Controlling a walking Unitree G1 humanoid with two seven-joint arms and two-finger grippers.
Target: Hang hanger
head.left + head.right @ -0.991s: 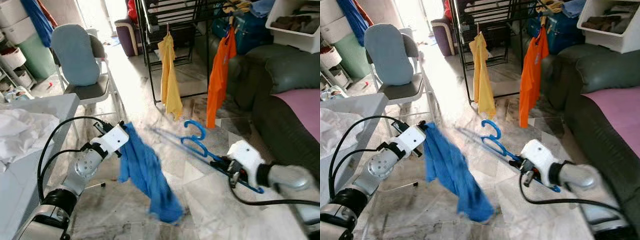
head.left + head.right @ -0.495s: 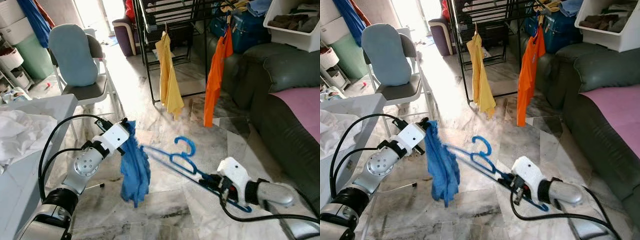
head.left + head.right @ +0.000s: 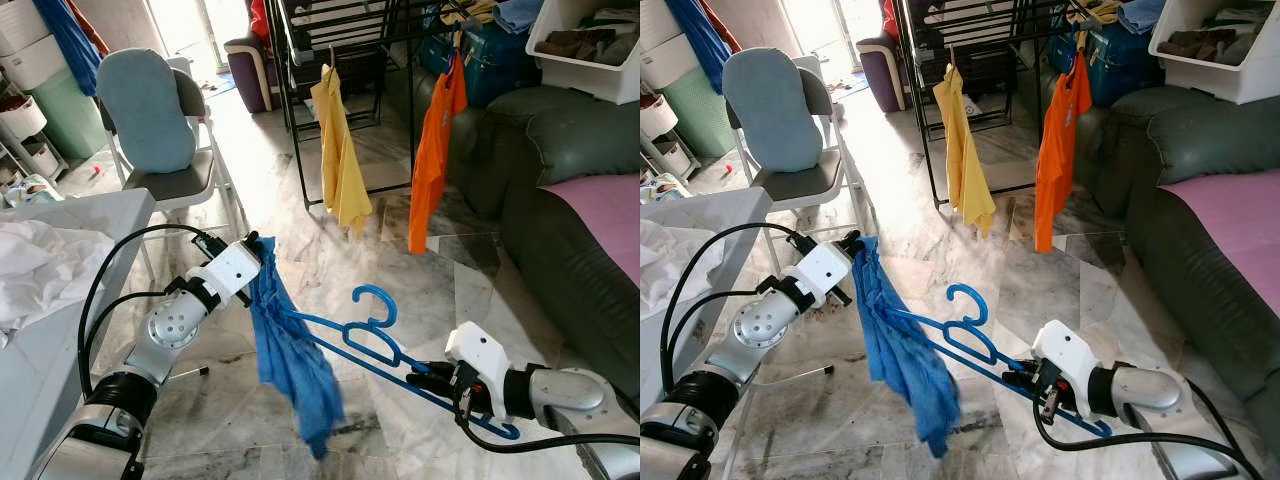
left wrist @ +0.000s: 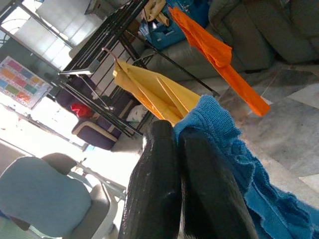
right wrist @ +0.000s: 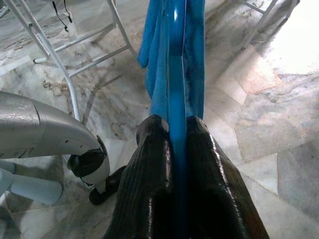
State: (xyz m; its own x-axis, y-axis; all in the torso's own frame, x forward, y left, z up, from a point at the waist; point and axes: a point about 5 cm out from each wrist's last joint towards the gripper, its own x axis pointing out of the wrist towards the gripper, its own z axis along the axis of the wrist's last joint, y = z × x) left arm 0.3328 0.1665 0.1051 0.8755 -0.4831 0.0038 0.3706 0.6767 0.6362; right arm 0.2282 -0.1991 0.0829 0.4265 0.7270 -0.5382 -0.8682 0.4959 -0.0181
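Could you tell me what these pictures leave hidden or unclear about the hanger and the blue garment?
- Far end of the blue hanger: hidden inside the blue garment, eye views.
- Left gripper: how much cloth it pinches, hidden by its fingers.
- Right gripper: the hanger beyond it is cut off, wrist view.

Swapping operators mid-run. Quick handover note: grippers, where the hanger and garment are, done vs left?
Left gripper: shut on the blue garment, holding it up by its top edge.
Right gripper: shut on the blue hanger, whose far end reaches into the garment.
Done: both picked up.
Left: get the garment fully onto the hanger, then hang it on the black rack beside the yellow shirt and orange shirt.
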